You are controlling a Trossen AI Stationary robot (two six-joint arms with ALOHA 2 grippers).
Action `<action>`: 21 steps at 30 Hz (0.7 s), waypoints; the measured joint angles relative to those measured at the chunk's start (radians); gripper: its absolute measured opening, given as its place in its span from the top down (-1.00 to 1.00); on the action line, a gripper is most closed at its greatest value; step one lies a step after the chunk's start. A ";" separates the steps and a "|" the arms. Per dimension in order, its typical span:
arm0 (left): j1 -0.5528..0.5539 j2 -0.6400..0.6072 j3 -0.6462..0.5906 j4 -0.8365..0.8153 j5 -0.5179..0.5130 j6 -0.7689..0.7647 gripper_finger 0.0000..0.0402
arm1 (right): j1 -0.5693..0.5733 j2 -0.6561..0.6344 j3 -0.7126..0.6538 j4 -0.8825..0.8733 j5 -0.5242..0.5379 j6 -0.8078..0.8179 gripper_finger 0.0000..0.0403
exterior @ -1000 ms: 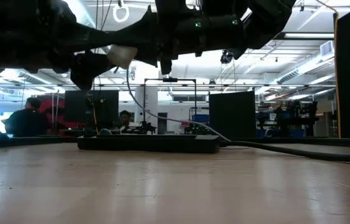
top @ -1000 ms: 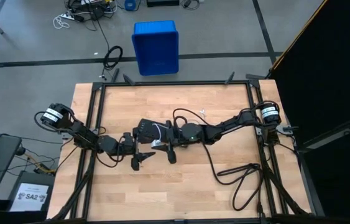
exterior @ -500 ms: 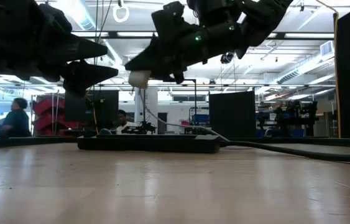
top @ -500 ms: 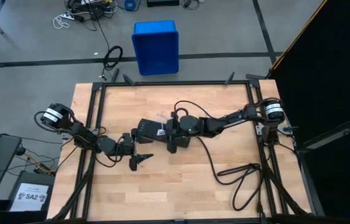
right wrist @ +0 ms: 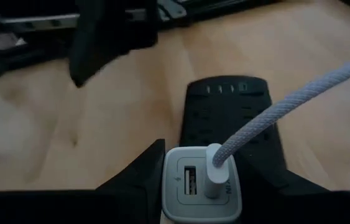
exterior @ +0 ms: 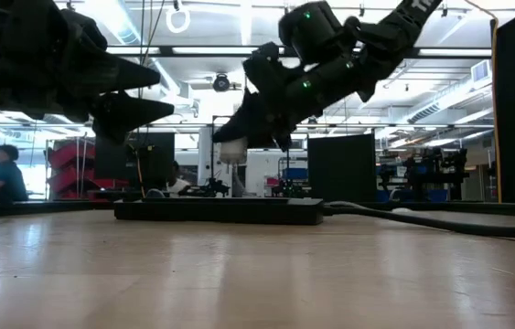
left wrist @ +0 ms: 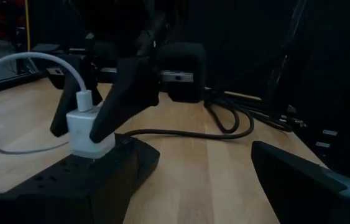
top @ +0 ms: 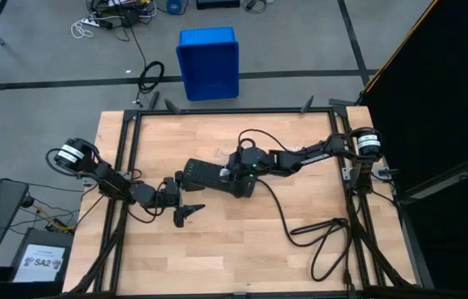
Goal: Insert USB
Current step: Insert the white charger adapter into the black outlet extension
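The USB is a thin white cable [left wrist: 13, 65] [right wrist: 274, 112], plugged by one end into a white charger block [left wrist: 91, 134] [right wrist: 202, 183]. My right gripper [top: 232, 173] [exterior: 239, 137] [right wrist: 202, 186] is shut on that block, over the end of the black power strip [top: 204, 176] [exterior: 220, 210] [left wrist: 69, 180] [right wrist: 230, 118]. The cable loops away from the block's top face. My left gripper [top: 185, 212] [exterior: 138, 91] is open and holds nothing. It hovers off the strip's near-left end. My right gripper pinches the white charger block between its two fingers [left wrist: 131, 93], one on each of two opposite side faces [right wrist: 175, 186]. The fingers slant down from above. The block is upright, port face up with the cable's plug [left wrist: 84, 99] standing in it. It hangs just above the strip's top.
The strip's thick black cord [top: 317, 228] [exterior: 440, 222] [left wrist: 224, 121] runs right and coils near the table's right near corner. A blue bin [top: 209, 62] stands on the floor past the far edge. Bare wood lies in front of the strip.
My right gripper has carried the charger block down and toward the table's far edge, from beside my left gripper to just over the power strip, tipping its fingers downward. The cable has trailed along with it.
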 joint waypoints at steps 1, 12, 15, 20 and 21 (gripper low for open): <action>0.000 0.000 0.000 -0.004 0.000 -0.001 -0.48 | -0.006 0.000 -0.017 -0.002 0.003 0.012 0.42; 0.006 0.001 -0.001 -0.104 -0.089 -0.033 -0.47 | 0.018 -0.036 -0.128 0.060 0.058 0.090 0.42; 0.022 0.001 0.000 -0.108 -0.093 -0.035 -0.47 | 0.044 -0.051 -0.128 0.060 0.071 0.089 0.42; 0.052 0.001 0.000 -0.145 -0.094 -0.058 -0.47 | 0.088 -0.121 -0.128 -0.056 0.197 0.084 0.42; 0.056 0.001 0.000 -0.157 -0.095 -0.059 -0.47 | 0.096 -0.139 -0.129 -0.077 0.217 0.081 0.42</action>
